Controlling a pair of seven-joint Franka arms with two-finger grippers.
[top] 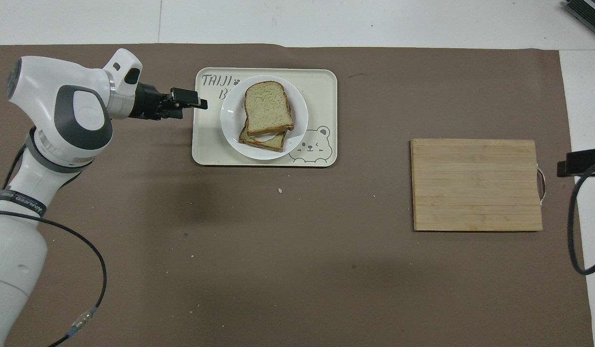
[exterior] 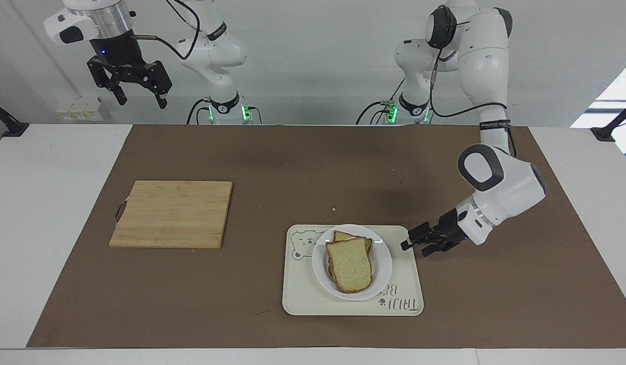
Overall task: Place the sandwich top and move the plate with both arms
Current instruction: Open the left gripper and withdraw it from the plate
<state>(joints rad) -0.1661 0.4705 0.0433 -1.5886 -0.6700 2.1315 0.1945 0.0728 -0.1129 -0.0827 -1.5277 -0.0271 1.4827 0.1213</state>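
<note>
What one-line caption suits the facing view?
Sandwich top on the plate; left end effector at the tray's edge, right end effector waiting aloft.

A white bench spans the room, most of its top covered by a brown mat with a few pale crumbs on it. A plain pale grey wall rises at the robots' end. Against that wall, toward the right arm's end, sits a small white socket box. Black clamp brackets grip the bench edge at both ends. Bright daylight comes through a window at the left arm's end. Soft shadows fall across the mat.
</note>
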